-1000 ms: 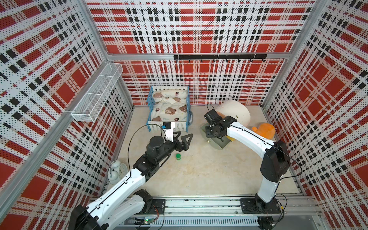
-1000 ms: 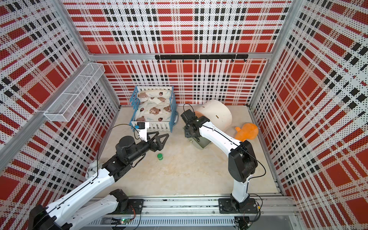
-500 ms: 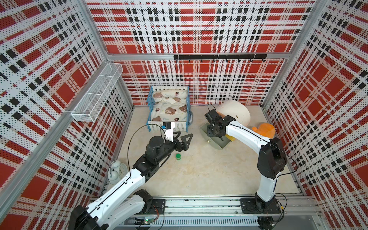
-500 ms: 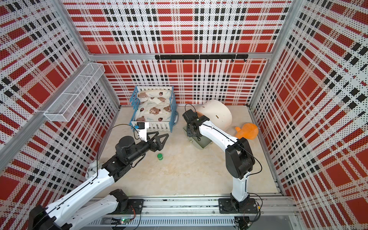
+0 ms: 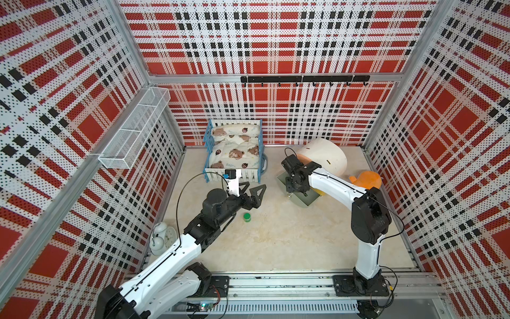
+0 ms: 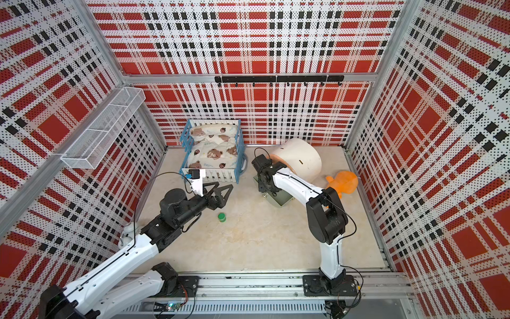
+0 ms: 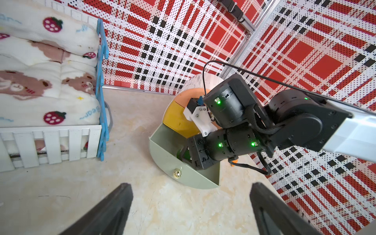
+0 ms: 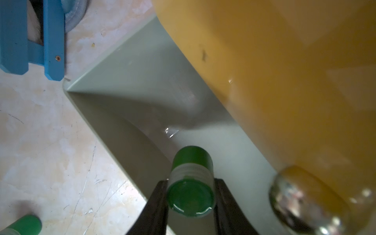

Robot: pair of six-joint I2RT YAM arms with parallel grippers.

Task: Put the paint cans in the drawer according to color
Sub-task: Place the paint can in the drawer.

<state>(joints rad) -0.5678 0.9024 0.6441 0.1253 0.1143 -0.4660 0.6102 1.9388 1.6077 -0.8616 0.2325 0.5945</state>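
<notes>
Noted left gripper (image 5: 256,185) spread wide, empty, hanging above the floor (image 5: 276,243) just in front of the blue crib (image 5: 207,149). Found 1 green-capped paint can (image 5: 247,217) on the floor near it, untouched. Further right, saw right gripper (image 8: 190,182) clamped on a 2nd green-capped can (image 8: 191,195), cap-end first over the pulled-out pale green drawer (image 8: 142,87). Contact with drawer bottom: not discernible. Spotted orange soft toy (image 5: 365,179) far right, near the cream round cabinet (image 5: 325,154), well apart from both cans.

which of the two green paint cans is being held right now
The green can clamped in the right tool, above the open pale green drawer. The other green can sits loose on the floor near the open left tool.
</notes>
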